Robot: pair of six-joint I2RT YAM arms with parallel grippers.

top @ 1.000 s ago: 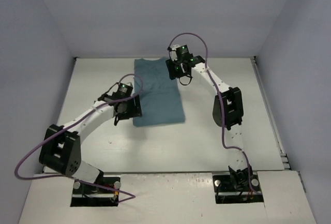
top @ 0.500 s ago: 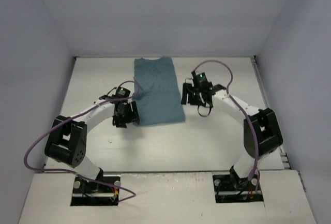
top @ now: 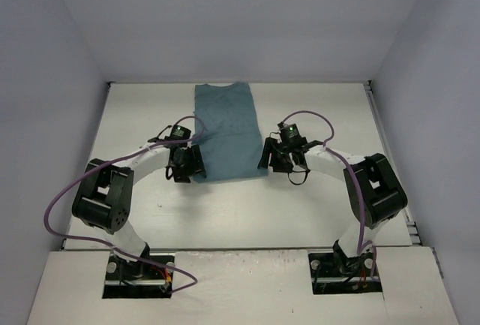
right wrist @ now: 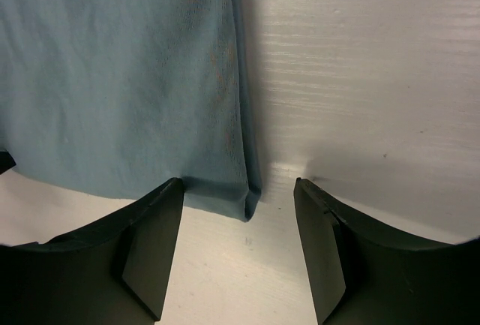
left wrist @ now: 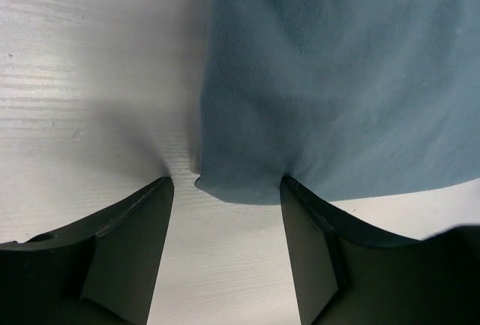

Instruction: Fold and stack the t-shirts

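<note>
Table (top: 315,205) white, walls (top: 240,17) grey; left end effector (left wrist: 226,181), right end effector (right wrist: 238,182) wide, t-shirt (top: 227,133) between

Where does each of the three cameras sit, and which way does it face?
Top external: fixed high behind the bases, looking down over the white table; both arms whole, left gripper and right gripper at the near corners of the teal t-shirt.
Left wrist: on the left arm, looking down past its open fingers at the near-left corner.
Right wrist: on the right arm, looking down past its open fingers at the near-right corner.
Shared: every view shows the t-shirt's near hem.
</note>
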